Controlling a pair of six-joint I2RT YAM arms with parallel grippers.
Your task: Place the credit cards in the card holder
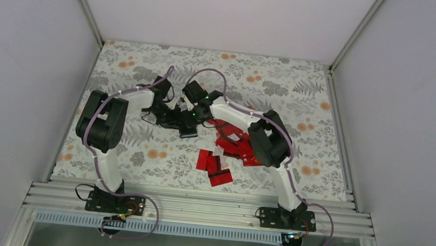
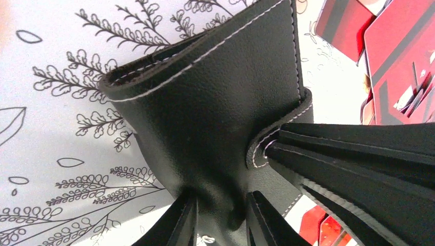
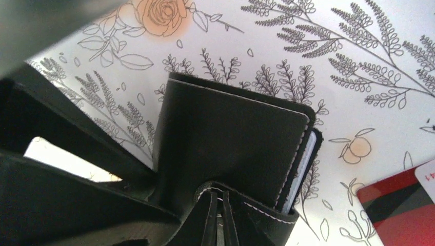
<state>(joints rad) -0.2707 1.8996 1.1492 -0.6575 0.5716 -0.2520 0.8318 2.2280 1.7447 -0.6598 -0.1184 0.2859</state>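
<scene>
Card holder: the black card holder (image 3: pixel 225 138) sits near the middle of the floral tabletop (image 1: pixel 279 81), folded almost shut, with both arms meeting over it.
Left tool: the left tool (image 2: pixel 220 215) is opening at the card holder's leather, one finger on either side of its lower edge in the left wrist view.
Right tool: the right tool (image 3: pixel 220 210) comes in from 3 o'clock in the left wrist view, its fingers pinched together on the stitched tab.
Inside edge: a pale strip shows between the covers at the 3 o'clock side in the right wrist view.
Credit cards: the red credit cards (image 1: pixel 231 145) lie in a loose heap at 4 o'clock from the card holder, with a few more apart from it at 5 o'clock.
</scene>
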